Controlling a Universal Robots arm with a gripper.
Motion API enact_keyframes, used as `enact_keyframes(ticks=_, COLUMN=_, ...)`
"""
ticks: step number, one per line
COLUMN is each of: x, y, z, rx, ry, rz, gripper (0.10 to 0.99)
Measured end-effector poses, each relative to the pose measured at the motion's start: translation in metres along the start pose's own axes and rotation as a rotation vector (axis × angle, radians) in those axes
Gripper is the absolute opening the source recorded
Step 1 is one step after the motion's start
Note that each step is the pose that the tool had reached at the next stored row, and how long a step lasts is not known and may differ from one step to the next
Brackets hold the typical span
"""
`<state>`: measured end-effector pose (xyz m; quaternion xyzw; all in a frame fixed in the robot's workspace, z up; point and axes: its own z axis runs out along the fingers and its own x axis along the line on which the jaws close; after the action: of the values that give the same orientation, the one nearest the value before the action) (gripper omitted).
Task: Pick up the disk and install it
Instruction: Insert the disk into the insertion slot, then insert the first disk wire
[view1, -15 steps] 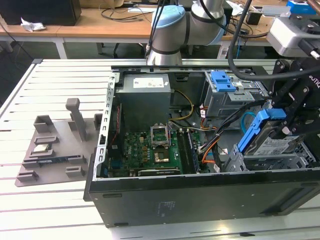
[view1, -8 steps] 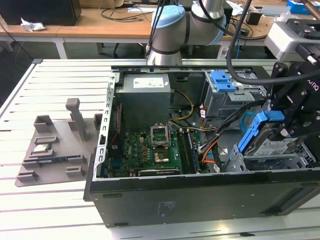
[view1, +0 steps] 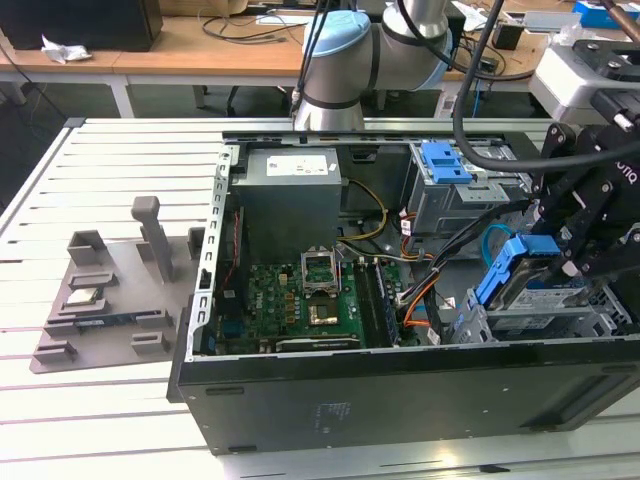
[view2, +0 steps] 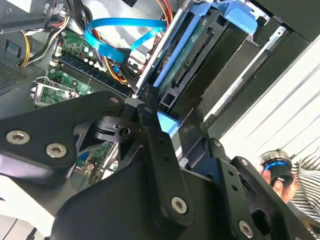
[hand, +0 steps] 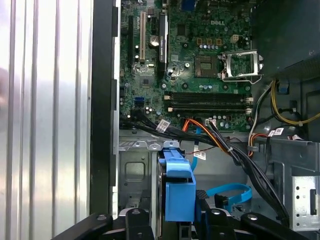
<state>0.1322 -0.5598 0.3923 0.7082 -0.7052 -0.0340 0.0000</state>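
Claw: gripper closed on the disk, pinching its blue-railed end; fingers sit either side of the rail in the first wrist view.
Disk location: at the drive bay in the case corner on the exterior view's right, partly down in it, resting on edge and tilted, not lying flat.
Disk vs claw: directly ahead of the fingertips, no sideways offset visible.
Long axis: judged roughly in line with the claw's reach, gripped end up, far end pointing into the bay; circuit-board side of the disk faces the second wrist view.
Seating: looks partial; cannot tell how deep the far end sits.
Edges: bay's metal wall just beside one face; black case wall close behind the bay.
Obstructions: cable bundle crosses just past the bay mouth; blue flat cable loops just beside the disk. Snag risk on that side, as a judgement.
Open room: motherboard side is free of tall parts near the bay.
Outside the case: a person's hand near the case edge, apart from the claw.
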Motion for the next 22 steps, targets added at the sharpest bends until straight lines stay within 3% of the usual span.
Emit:
enact_keyframes(ticks=2, x=-0.0009, y=0.0006, z=-0.0118, rx=0.0, ry=0.0001, rz=0.0, gripper=0.439)
enact_keyframes(ticks=6, x=-0.0044, y=0.0012, z=-0.0245, rx=0.0, ry=0.0001, rz=0.0, gripper=0.439)
enact_keyframes(ticks=7, x=-0.0064, y=0.0012, z=-0.0246, rx=0.0, ry=-0.0008, rz=0.0, gripper=0.42)
enact_keyframes(ticks=9, x=-0.0068, y=0.0012, z=-0.0246, rx=0.0, ry=-0.0012, rz=0.0, gripper=0.294)
enact_keyframes(ticks=10, x=-0.007, y=0.0012, z=-0.0246, rx=0.0, ry=-0.0015, rz=0.0, gripper=0.173)
enact_keyframes(ticks=11, x=-0.0074, y=0.0012, z=-0.0246, rx=0.0, ry=-0.0018, rz=0.0, gripper=0.114)
enact_keyframes(ticks=22, x=-0.0076, y=0.0012, z=-0.0243, rx=0.0, ry=-0.0027, rz=0.0, gripper=0.106)
